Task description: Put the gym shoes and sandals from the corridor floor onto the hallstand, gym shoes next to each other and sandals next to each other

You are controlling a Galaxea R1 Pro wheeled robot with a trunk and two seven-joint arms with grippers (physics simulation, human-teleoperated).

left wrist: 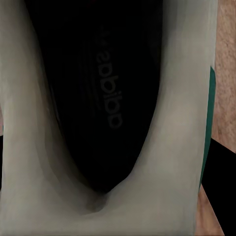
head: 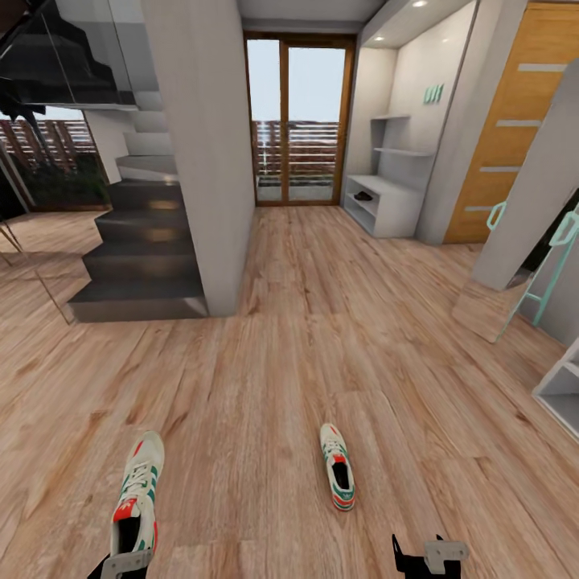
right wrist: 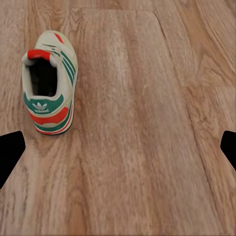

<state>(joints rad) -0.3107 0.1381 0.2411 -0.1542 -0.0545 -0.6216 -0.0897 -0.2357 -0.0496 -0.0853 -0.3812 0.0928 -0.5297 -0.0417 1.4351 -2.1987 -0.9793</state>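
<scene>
One white low sneaker with green side stripes and a red-orange heel point(head: 137, 503) sits at seven o'clock in the head view, its heel at the left gripper point(head: 125, 564); the left wrist view looks straight into its dark insole and pale collar point(left wrist: 182, 147), so the fingers appear to be clasped on the heel rim, though the pads themselves are hidden. The second matching sneaker point(head: 338, 466) lies on the light brown wood-plank floor point(head: 265, 362) at six o'clock, heel toward the robot, apart from the right gripper point(head: 426, 559), whose dark fingertips point(right wrist: 10, 152) stand spread wide with nothing between them. The pale-grey hallstand point(head: 386, 205) waits far off at one o'clock, a small dark item on the open shelf beneath its bench top. A sneaker likely handles light and soft-walled; the stiffer heel collar seems the safest hold.
</scene>
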